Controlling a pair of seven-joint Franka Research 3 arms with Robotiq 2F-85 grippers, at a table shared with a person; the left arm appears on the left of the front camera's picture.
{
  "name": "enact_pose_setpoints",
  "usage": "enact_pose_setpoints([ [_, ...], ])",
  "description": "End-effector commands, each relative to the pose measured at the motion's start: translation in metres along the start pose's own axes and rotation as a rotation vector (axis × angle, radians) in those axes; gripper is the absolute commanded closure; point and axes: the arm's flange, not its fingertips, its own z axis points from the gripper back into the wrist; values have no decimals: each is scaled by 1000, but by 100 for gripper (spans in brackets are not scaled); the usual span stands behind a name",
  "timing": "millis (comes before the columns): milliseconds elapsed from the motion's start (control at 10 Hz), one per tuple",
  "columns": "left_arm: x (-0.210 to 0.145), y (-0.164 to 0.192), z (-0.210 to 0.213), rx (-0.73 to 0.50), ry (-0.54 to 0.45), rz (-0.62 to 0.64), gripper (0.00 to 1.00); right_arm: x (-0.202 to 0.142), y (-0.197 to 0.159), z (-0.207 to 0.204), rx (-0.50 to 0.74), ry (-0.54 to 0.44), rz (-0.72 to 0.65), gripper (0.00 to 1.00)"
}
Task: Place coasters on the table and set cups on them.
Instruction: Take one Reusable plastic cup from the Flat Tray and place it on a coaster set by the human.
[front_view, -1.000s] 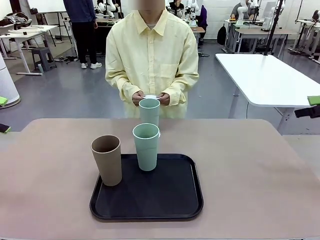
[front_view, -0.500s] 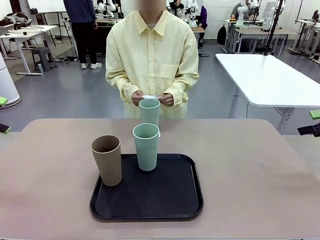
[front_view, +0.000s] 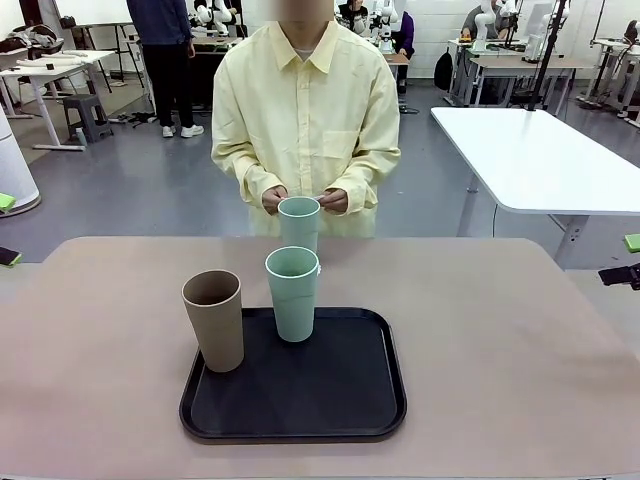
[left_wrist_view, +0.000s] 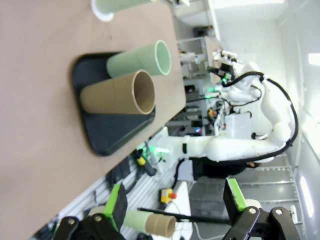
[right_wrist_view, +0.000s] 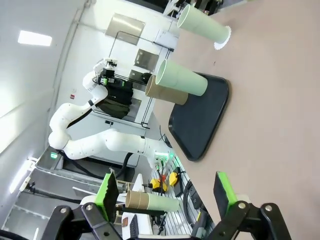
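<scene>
Three tall tapered matte tumblers stand upright on my beige table (front_view: 520, 360). The tan-brown cup (front_view: 213, 320) sits at 10 o'clock on the black plastic tray (front_view: 330, 400), nearest my left gripper (left_wrist_view: 175, 192). The near mint cup (front_view: 292, 293) sits at 12 o'clock. The far mint cup (front_view: 298, 222) is beyond the tray on a white lacy coaster (right_wrist_view: 222, 37). My left gripper and right gripper (right_wrist_view: 164, 185) both gape wide, holding nothing.
</scene>
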Motion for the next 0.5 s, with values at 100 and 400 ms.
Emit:
enact_pose_setpoints([
  [100, -1, 0, 0, -9, 5, -19, 0, 0, 0, 0, -2, 3, -3, 0],
  [400, -1, 0, 0, -9, 5, -19, 0, 0, 0, 0, -2, 3, -3, 0],
])
